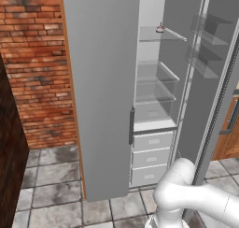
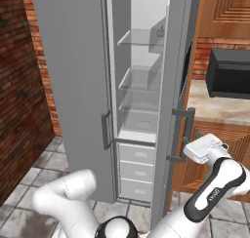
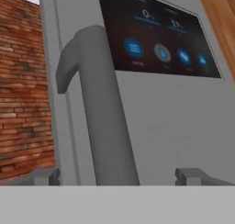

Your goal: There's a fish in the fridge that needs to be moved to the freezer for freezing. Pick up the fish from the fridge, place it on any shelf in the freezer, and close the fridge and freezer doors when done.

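I read this as the opening step. The freezer door (image 1: 100,82), a tall flat slab of matte grey, is shut, so the freezer behind it is not yet reachable. Beside it the fridge (image 1: 149,7) stands exposed, with a pale smooth back wall. Its fridge door (image 2: 178,61) is swung out toward me, the same flat grey outside, with clear shallow door bins (image 1: 207,31) on its inner face.

Inside are thin clear glass shelves (image 1: 154,73) with light edges, stacked above three white box-fronted drawers (image 1: 151,157).

In the hand view the door's bar handle (image 3: 103,113) is a smooth grey rounded bar, bent at the top where it meets the door. Next to it is the glossy dark touchscreen (image 3: 156,39) with small blue icons.

My gripper (image 3: 117,176) has its fingertips (image 3: 46,176) spread to either side of that bar, apart and not pressing on it.

The fish (image 1: 160,28) is a tiny pinkish-grey lump on the top glass shelf, toward the shelf's back edge.

Next I'd judge the job is to back off the handle and lift the arm high. The reach to that top shelf must clear the door edge, and a careful narrow pinch is needed on something so small. The freezer door will also need opening.
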